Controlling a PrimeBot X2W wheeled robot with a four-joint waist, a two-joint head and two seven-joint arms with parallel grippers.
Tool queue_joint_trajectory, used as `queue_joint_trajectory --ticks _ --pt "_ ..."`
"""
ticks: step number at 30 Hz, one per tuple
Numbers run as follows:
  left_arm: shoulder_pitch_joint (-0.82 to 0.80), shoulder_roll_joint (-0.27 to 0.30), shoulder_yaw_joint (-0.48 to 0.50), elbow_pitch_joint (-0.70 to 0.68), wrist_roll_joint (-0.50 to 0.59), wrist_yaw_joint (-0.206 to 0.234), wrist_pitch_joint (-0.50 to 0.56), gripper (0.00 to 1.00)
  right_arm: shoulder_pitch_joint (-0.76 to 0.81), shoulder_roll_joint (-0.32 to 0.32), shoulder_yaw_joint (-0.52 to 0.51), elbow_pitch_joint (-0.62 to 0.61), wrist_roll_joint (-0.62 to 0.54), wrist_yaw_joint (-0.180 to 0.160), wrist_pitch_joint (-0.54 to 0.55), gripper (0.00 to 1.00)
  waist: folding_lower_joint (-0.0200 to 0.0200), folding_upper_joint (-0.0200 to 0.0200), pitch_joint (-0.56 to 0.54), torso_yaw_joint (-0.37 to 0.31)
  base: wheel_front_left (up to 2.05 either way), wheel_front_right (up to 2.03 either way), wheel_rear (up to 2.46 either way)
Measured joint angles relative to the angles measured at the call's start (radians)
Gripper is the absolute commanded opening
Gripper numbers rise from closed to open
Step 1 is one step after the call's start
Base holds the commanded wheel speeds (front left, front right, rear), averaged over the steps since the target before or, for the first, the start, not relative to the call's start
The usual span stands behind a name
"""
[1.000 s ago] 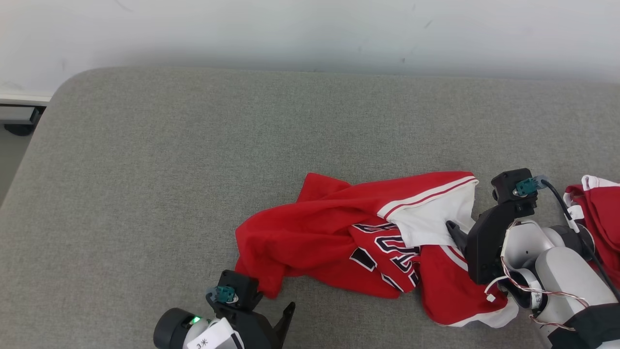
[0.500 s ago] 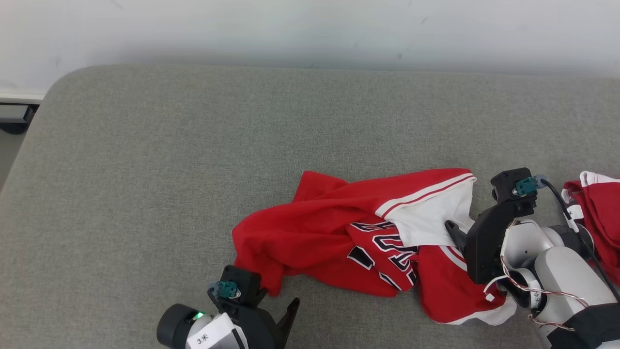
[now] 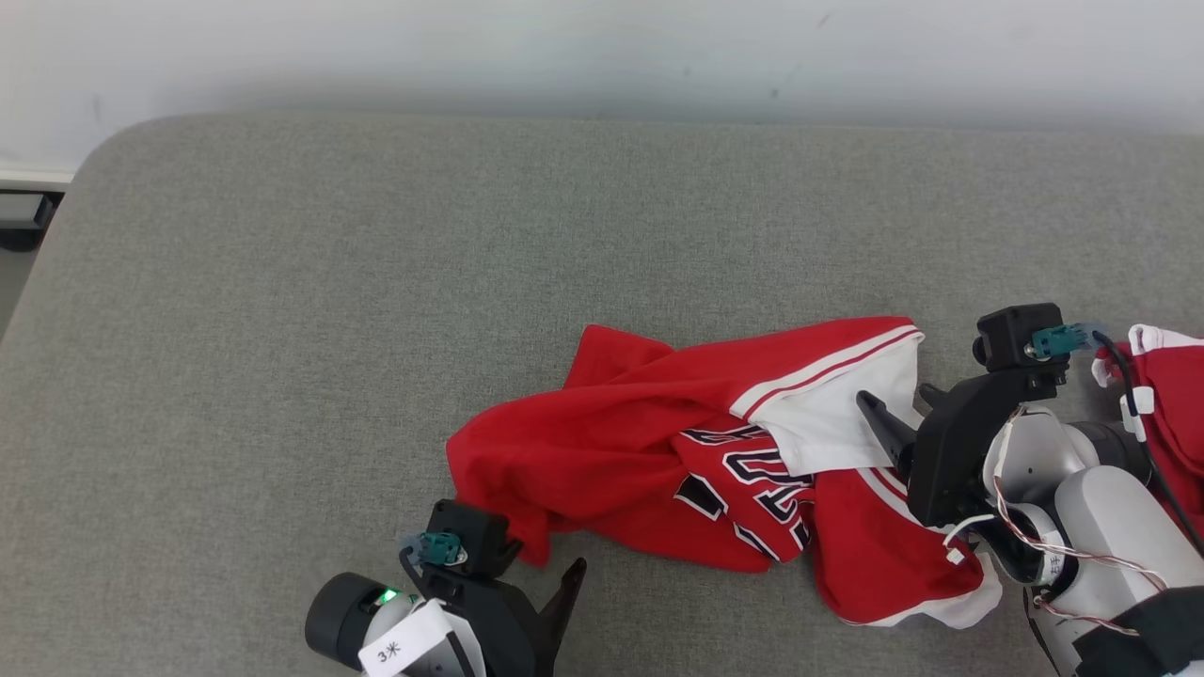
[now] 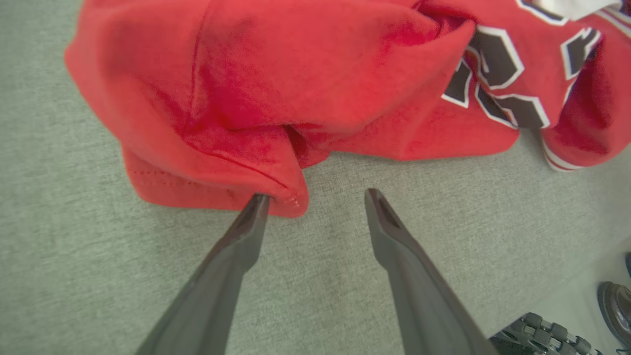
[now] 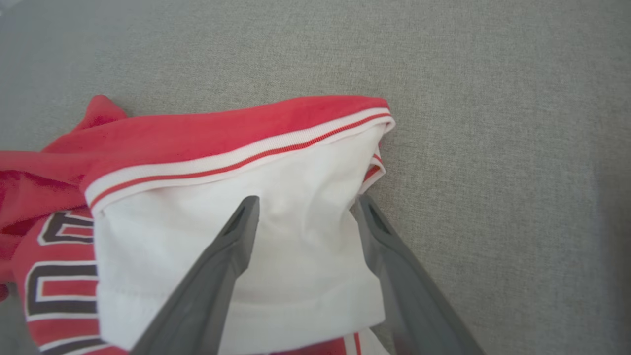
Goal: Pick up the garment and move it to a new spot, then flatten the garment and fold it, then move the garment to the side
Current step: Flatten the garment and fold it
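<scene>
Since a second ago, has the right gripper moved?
Yes. Against the shirt, the right gripper has shifted slightly: its body has swung right, away from the cloth, fingertips edging up the head view.

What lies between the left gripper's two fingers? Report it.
Bare grey cushion, between the left gripper's fingers; the red garment's hem reaches one fingertip. Left wrist view shows it.

A white paper tag [image 3: 388, 651] on the left wrist [image 3: 350, 622], lower left, reads "3" plus a star-like mark. Black white-edged lettering on the crumpled red jersey [image 3: 602, 451] is folded and unreadable.
</scene>
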Motion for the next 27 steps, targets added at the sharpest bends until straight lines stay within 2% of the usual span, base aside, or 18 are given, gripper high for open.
queue_joint_trajectory --ticks 7,15,19,27 --pt "0.008 0.020 -0.001 -0.061 0.006 0.008 -0.007 1.00 0.088 -0.032 -0.042 -0.088 0.042 0.021 -0.007 1.00 -0.0001 -0.0001 -0.029 -0.001 0.00 0.00 0.00" --pt "0.033 0.017 -0.024 -0.103 -0.001 -0.001 0.002 1.00 0.125 -0.058 -0.079 -0.121 0.041 -0.020 0.002 1.00 -0.0002 -0.0002 -0.039 0.000 0.00 0.00 0.00" --pt "0.033 -0.007 -0.026 -0.097 -0.019 -0.002 0.008 1.00 0.126 -0.058 -0.086 -0.124 0.033 -0.037 0.012 1.00 -0.0001 -0.0002 -0.025 0.003 0.00 0.00 0.00" --pt "0.020 -0.026 -0.021 -0.053 -0.028 -0.002 0.012 1.00 0.119 -0.057 -0.081 -0.097 0.025 -0.046 0.030 1.00 -0.0001 -0.0001 0.004 0.012 0.00 0.00 0.00"
